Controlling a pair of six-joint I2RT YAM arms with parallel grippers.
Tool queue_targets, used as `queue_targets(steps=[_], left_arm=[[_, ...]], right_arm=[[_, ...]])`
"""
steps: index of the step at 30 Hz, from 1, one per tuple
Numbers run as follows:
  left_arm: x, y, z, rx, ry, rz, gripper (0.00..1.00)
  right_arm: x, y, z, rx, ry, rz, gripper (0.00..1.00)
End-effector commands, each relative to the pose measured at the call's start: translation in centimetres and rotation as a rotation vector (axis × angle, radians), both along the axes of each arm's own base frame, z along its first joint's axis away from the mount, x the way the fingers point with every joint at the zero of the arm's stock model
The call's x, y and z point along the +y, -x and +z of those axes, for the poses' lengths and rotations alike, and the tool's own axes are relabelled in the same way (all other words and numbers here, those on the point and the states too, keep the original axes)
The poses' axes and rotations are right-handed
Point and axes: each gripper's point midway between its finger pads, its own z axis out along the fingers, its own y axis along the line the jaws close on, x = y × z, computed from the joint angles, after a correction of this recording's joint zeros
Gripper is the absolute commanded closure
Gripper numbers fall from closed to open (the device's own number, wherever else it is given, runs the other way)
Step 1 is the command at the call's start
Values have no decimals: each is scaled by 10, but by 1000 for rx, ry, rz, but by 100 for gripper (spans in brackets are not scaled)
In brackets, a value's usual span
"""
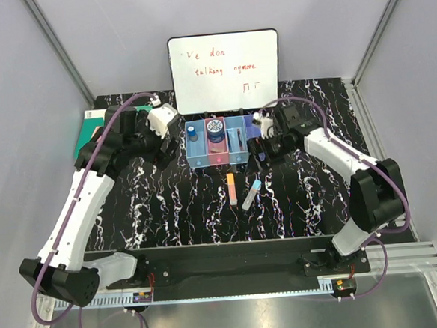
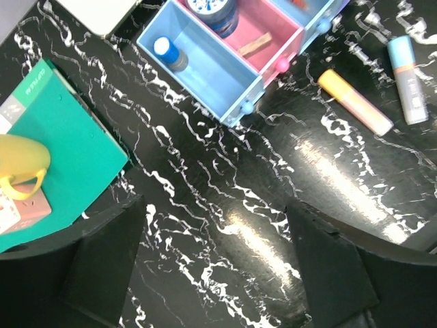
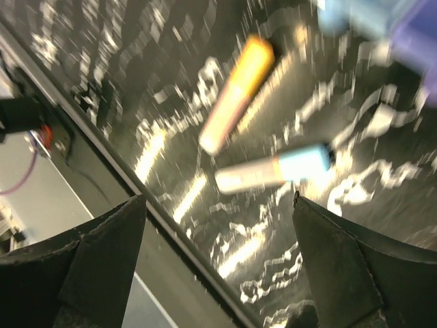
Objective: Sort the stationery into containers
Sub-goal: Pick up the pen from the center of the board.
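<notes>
Stationery: orange marker (image 3: 237, 94) and light-blue marker (image 3: 273, 171) lie untouched ahead of the right jaws, spread wide like the left jaws.

The top external view is bright, evenly lit from overhead, and sharp across the black marbled tabletop (image 1: 169, 205). The left wrist view is crisp too, with soft white glare patches on the glossy surface just below the orange marker (image 2: 355, 102). The right wrist view is heavily motion-blurred: the orange marker, the light-blue marker (image 3: 273, 171) beside it and the surrounding glare streaks all smear.
</notes>
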Motion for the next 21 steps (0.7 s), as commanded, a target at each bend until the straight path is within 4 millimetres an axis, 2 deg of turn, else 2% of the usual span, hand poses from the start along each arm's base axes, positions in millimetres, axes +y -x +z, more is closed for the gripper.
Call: queue_targets(steps=[1, 2, 11, 16, 21], left_arm=[[-10, 10, 17, -29, 67, -52, 4], [-11, 11, 18, -30, 71, -61, 1], [-11, 11, 40, -93, 65, -89, 1], [-10, 10, 52, -149, 44, -115, 1], [-9, 3, 49, -161, 14, -129, 1]], right_arm=[[-11, 14, -25, 72, 56, -54, 5], [-13, 13, -30, 78, 73, -74, 5], [-30, 12, -75, 183, 195, -214, 11], [-37, 16, -97, 226, 247, -234, 13], [-34, 11, -104, 253, 261, -257, 17]])
